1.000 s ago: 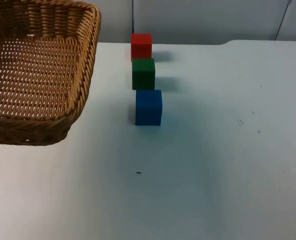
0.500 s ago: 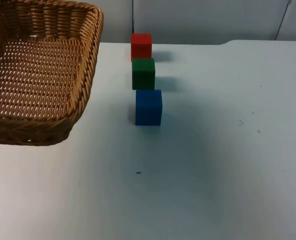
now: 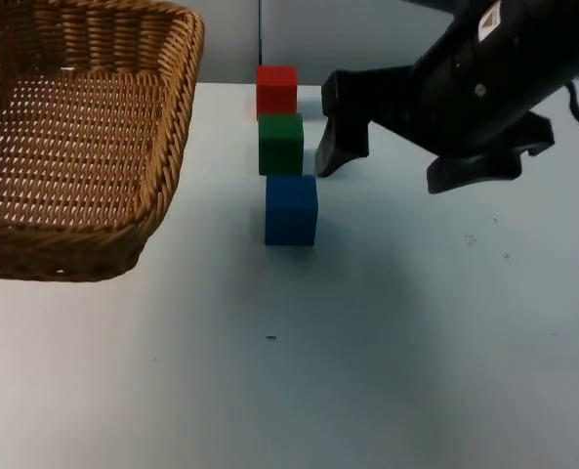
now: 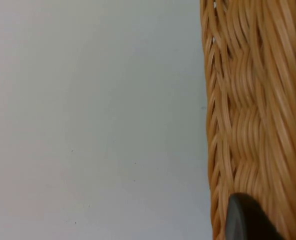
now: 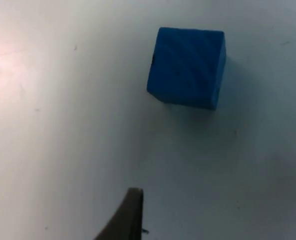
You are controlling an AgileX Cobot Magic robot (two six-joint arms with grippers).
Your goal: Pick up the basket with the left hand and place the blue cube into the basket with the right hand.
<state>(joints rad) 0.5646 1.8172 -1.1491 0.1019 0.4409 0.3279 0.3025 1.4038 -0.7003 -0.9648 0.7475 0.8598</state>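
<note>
You had the white table (image 3: 387, 371) as your whole workspace, bare across its near half, so nothing crowded the pick. The basket (image 3: 74, 147) was the biggest thing in view, held up above the table by the left gripper, at the left of the top view with its open mouth facing up. I judged it was kept there so the cube could be dropped straight in. In the left wrist view its woven rim (image 4: 252, 115) ran right along the left gripper's black fingertip (image 4: 245, 220), which suggested that arm was at the basket's edge to carry it. That claw was clamped on the rim.

Your right arm reached in from the upper right, and the right gripper (image 3: 387, 156) hung above the table just beside the row of cubes. Its two fingers stood well apart, released and holding nothing, which suited an approach before a grasp.

The three cubes sat in a line running away from you. The red cube (image 3: 276, 90) was farthest, the green cube (image 3: 280, 144) was in the middle and the blue cube (image 3: 291, 209) was nearest. The blue cube rested on the table, untouched, just beside the green one. The right wrist view looked down on it (image 5: 187, 67). To my eye you needed to bring the fingers down astride its free sides, clear of the green cube.
</note>
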